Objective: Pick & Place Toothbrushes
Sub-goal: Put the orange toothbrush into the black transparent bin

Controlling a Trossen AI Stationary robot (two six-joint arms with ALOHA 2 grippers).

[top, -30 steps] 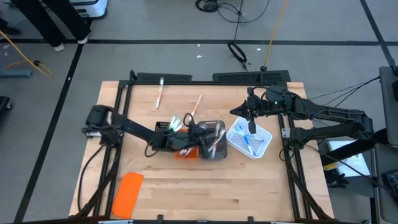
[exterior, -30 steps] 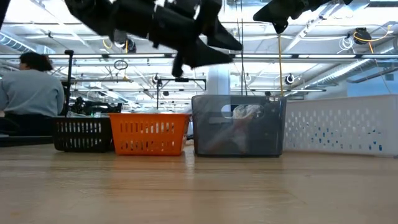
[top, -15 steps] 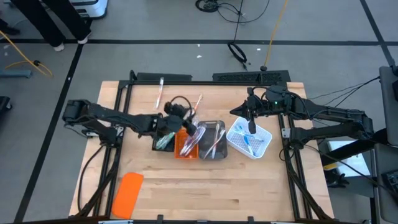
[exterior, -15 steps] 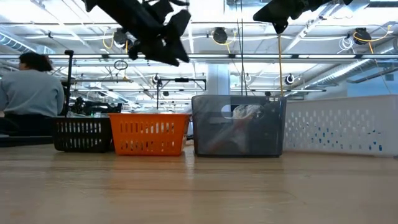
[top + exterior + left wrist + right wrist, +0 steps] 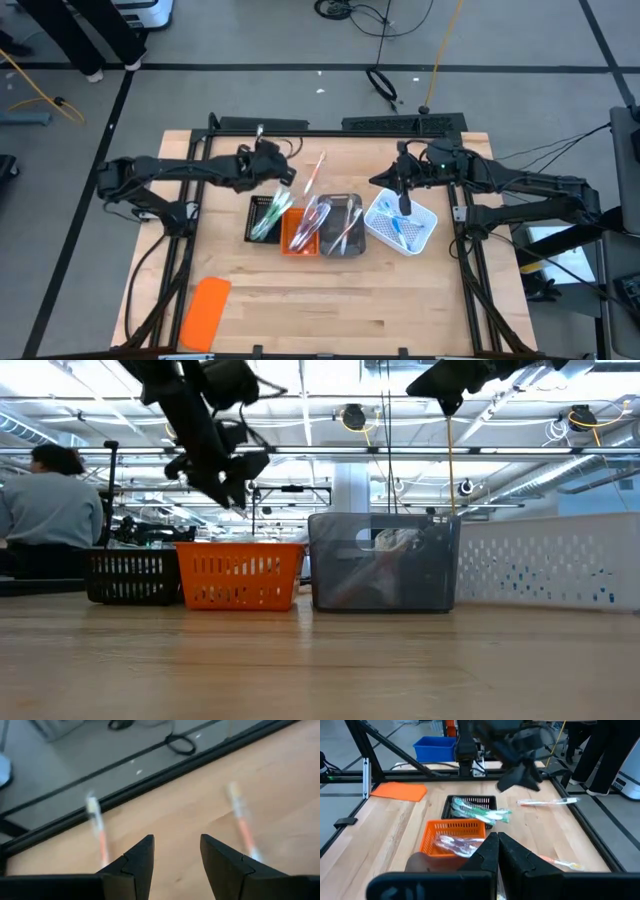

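Toothbrushes (image 5: pixel 242 822) on bare wood ahead of left gripper (image 5: pixel 176 856), fingers apart, empty; right gripper (image 5: pixel 497 851) pressed together above white tray (image 5: pixel 425 222).

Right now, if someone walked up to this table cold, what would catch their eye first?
Probably the row of four small trays mid-table, black tray, orange tray, grey tray and white tray, each with toothbrushes inside. Next, the left gripper, open and empty, hovering near the far edge between two loose toothbrushes lying on the wood. The right gripper hangs shut over the white tray.
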